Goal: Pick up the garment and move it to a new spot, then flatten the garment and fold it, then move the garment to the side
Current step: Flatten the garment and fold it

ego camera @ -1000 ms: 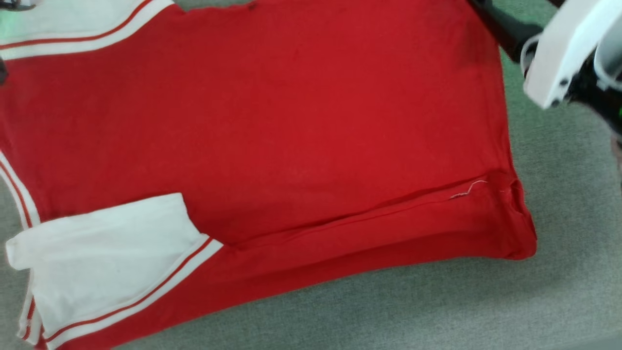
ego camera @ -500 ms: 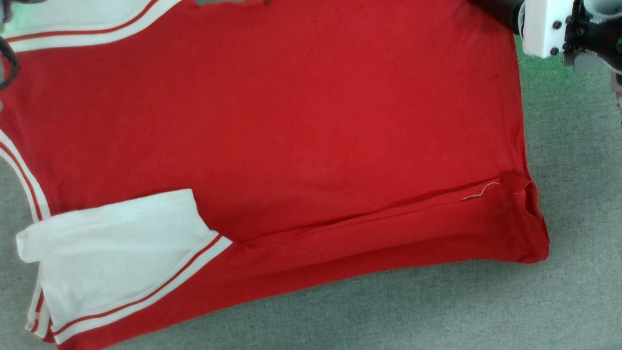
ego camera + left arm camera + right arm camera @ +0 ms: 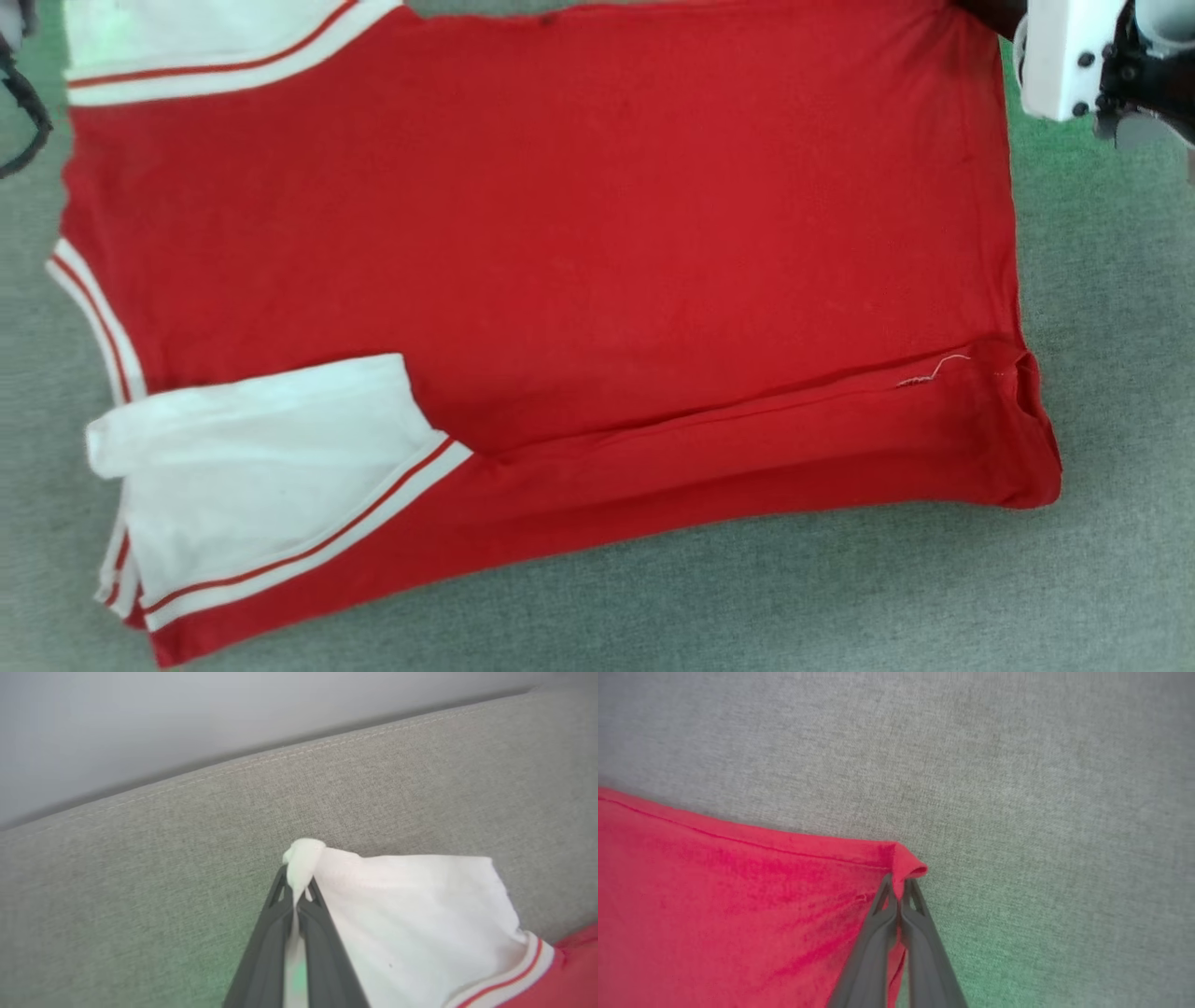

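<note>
Grey woven fabric covers the work surface [image 3: 840, 597]; L wrist view adds its stitched edge seam [image 3: 327, 744] w/ a pale wall [image 3: 140, 718] behind. On it the garment [image 3: 597, 233] lies spread flat, red body up, near long edge folded over, one white sleeve [image 3: 271, 467] folded onto the red at head view's lower left. L pincer [image 3: 296, 891] is clamped on a white sleeve corner; R pincer [image 3: 901, 889] is pinched on a red hem corner. Head view shows R arm's white housing [image 3: 1064, 56] top right.
</note>
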